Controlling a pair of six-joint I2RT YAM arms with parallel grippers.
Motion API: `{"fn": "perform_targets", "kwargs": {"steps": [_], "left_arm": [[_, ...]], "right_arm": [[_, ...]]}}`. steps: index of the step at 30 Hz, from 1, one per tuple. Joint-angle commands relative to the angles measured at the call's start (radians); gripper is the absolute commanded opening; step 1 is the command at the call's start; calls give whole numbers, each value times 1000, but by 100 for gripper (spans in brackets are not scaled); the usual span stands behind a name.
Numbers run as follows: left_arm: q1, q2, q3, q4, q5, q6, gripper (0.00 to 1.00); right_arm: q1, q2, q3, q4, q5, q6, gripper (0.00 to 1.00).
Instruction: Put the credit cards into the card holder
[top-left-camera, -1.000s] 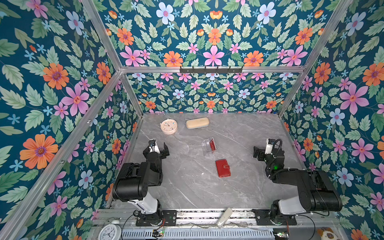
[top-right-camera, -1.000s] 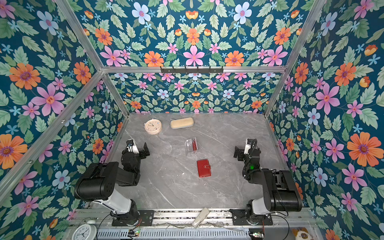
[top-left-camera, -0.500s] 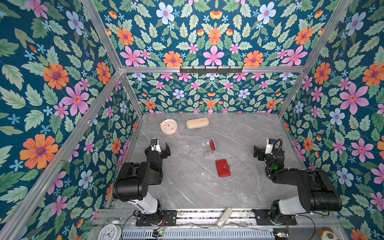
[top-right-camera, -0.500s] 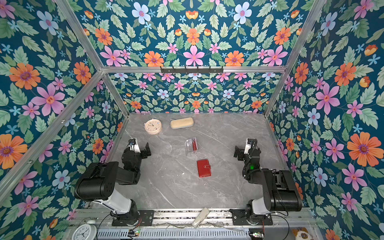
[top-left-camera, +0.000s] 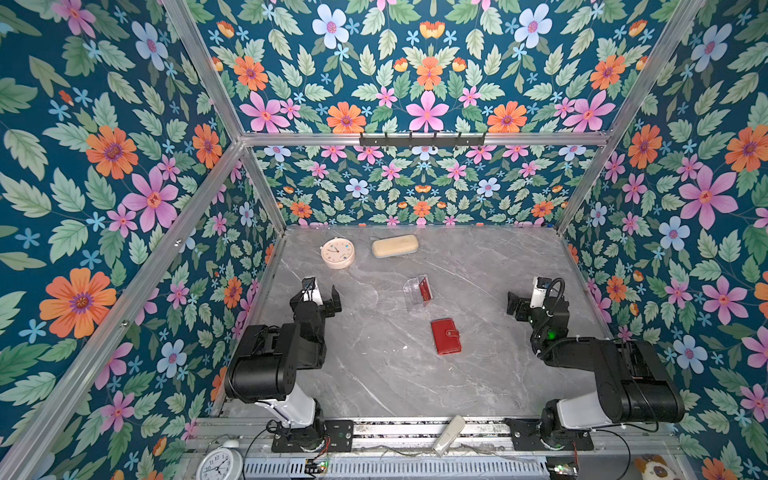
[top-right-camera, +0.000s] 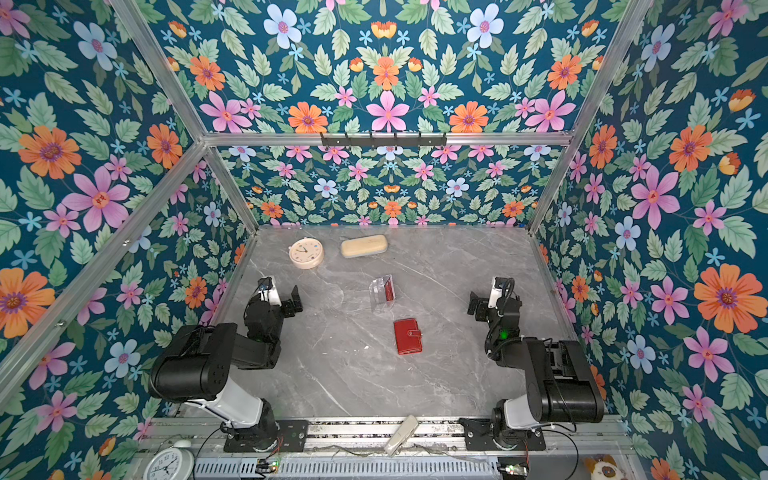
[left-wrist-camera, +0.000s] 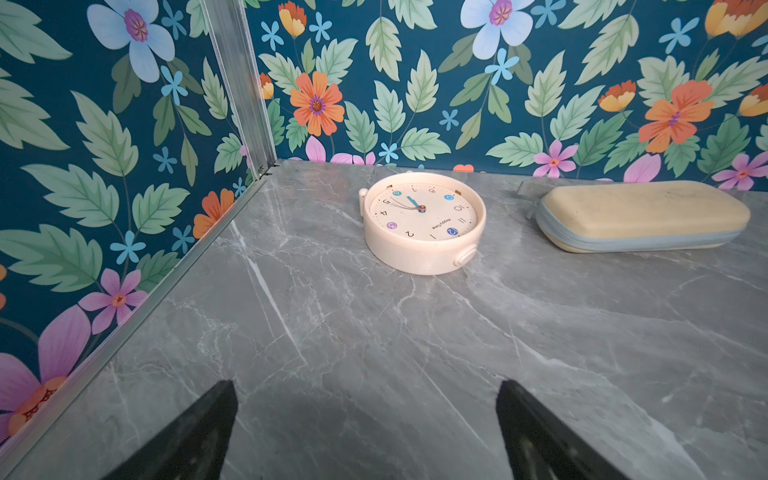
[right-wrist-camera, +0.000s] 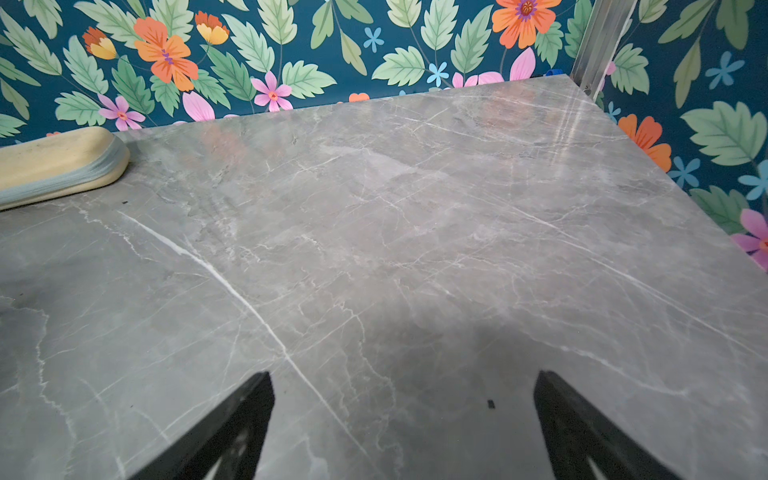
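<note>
One left gripper (left-wrist-camera: 365, 384), one right gripper (right-wrist-camera: 403, 376), fingers (left-wrist-camera: 199, 440) spread; one red card (top-left-camera: 424, 289) in holder (top-left-camera: 413, 297).

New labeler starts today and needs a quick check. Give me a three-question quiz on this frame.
1. True or false: the left gripper is holding something.
2. What colour is the card standing in the clear card holder?
3. Which lies nearest the red wallet? A) clock B) card holder C) beige case

Key:
1. False. Its fingers are open with nothing between them.
2. Red.
3. B.
</note>
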Motion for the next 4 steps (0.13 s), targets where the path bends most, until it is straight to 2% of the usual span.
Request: {"fn": "perform_targets", "kwargs": {"steps": [1, 4], "left_arm": [[1, 1, 2, 6, 6, 10, 100], [1, -1, 0, 9, 6, 10, 100]], "right_arm": [[0, 1, 1, 41, 4, -8, 99], [0, 1, 1, 42, 3, -7, 99]]}}
